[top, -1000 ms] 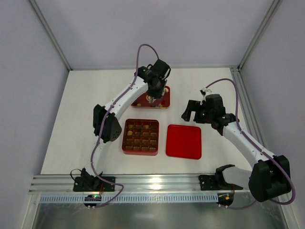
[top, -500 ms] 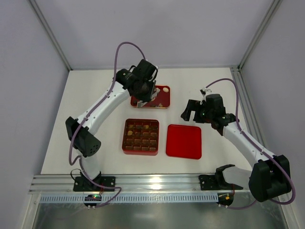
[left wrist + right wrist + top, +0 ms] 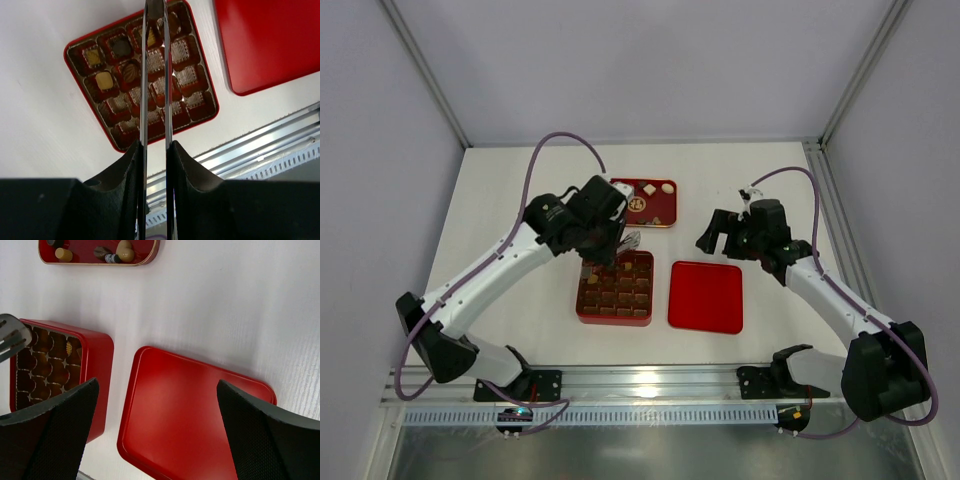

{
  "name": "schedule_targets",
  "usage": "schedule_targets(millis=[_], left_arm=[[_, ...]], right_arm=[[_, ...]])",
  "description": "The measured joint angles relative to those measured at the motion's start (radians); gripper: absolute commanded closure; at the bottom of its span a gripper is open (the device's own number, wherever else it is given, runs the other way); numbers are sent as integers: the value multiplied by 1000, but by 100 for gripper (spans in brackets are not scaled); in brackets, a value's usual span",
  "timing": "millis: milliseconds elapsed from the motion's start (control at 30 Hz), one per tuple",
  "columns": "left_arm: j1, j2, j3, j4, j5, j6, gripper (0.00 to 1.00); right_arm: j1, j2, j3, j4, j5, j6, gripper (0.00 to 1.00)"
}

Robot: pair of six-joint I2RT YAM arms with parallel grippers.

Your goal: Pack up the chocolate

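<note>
One white bench (image 3: 500, 200) carries everything. Of the things laid on it, the shallow red tray is the widest. The flat red lid (image 3: 706, 296) is set just right of the red box (image 3: 615, 321), with a narrow strip of bench left between them. The box is divided by a brown grid into small compartments lined with ribbed cups. The shallow red tray (image 3: 673, 206) is placed beyond the box, a little apart from it.

The left claw (image 3: 626, 242) is held above the far row of the box, on the side nearest the tray. Its fingers (image 3: 127, 170) are tipped with thin metal blades, and these are drawn close with only a slit between them. The tips are cut off at the edge of the wrist view, so it cannot be told whether a piece is pinched there. The right claw (image 3: 156, 385) is held above the bench past the far edge of the lid. Its fingers (image 3: 55, 435) are spread wide apart, and the lid is seen below them.

The chocolate (image 3: 125, 251) is found in two places. Several dark, tan and white pieces lie loose in the tray, just beyond the left claw and well apart from the right one. A handful more are seated in the far-left compartments of the box, beneath and just left of the left claw's blades.
</note>
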Motion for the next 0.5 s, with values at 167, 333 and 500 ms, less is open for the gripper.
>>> schedule_targets(millis=[167, 333, 500], left_arm=[[-21, -98, -97, -1, 12, -14, 74], [-45, -125, -161, 2, 13, -21, 74], [-61, -126, -200, 2, 12, -33, 74]], right_arm=[[17, 0, 0, 5, 0, 16, 0], [33, 0, 0, 5, 1, 29, 0], [39, 0, 0, 4, 5, 31, 0]])
